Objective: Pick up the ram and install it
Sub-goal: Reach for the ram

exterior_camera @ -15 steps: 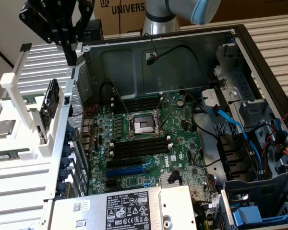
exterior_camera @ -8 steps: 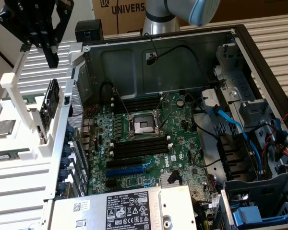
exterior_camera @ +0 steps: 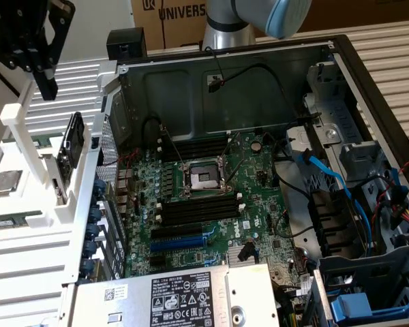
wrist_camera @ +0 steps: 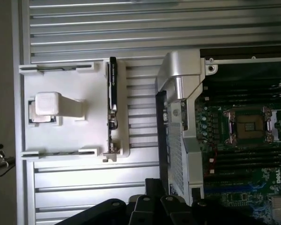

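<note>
The ram (exterior_camera: 13,222) is a thin green strip lying in a slot of the white parts holder (exterior_camera: 34,238), at the exterior view's left. My gripper (exterior_camera: 46,83) hangs high above the holder's far end, black, shut, with nothing in it. It is well apart from the ram. In the wrist view the holder (wrist_camera: 70,93) lies below the camera, and the gripper's black housing (wrist_camera: 150,208) shows at the picture's edge. The black memory slots (exterior_camera: 198,208) with white end clips sit on the motherboard (exterior_camera: 259,204) inside the open computer case (exterior_camera: 225,82).
A black card (exterior_camera: 71,146) stands upright on edge in the holder, and a processor chip (exterior_camera: 5,181) lies beside it. The case's metal wall (exterior_camera: 105,163) stands between holder and motherboard. A blue connector slot (exterior_camera: 180,242), loose cables (exterior_camera: 327,174) and a power supply (exterior_camera: 184,296) crowd the case.
</note>
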Controlling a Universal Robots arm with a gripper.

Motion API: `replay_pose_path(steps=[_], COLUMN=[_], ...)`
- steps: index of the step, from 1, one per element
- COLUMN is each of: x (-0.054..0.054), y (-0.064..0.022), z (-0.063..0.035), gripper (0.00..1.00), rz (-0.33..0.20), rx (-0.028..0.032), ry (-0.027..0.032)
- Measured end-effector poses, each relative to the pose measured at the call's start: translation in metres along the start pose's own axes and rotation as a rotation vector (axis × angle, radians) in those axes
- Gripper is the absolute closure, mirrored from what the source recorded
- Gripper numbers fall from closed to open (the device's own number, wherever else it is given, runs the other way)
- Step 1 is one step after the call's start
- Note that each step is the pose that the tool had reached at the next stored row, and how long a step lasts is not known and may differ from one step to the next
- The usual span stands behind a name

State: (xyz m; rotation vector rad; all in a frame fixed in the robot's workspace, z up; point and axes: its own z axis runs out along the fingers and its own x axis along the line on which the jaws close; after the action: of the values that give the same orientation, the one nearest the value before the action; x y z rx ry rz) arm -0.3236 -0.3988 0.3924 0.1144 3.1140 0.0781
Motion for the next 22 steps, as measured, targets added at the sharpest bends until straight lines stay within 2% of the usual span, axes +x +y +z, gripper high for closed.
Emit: replay_pose_path(steps=[11,12,14,17,18,22], x=[0.050,0.059,0.068,0.096,0.109,0.132], y=[-0.0036,-0.0043,-0.0050,-0.0070,-0.0080,-0.0073], z=[-0.0013,-0.0015,-0.0017,-0.0023,-0.0025,-0.0015], gripper=[0.90,0.90,0.90,0.90,0.90,0.90], rz=[0.000,0.000,0.000,0.000,0.000,0.000], rx=[0.0000,0.0000,0.0000,0.0000,-0.0001,0.0005], ry=[-0.0006,-0.0008,-0.0009,-0.0013,-0.0014,-0.0018])
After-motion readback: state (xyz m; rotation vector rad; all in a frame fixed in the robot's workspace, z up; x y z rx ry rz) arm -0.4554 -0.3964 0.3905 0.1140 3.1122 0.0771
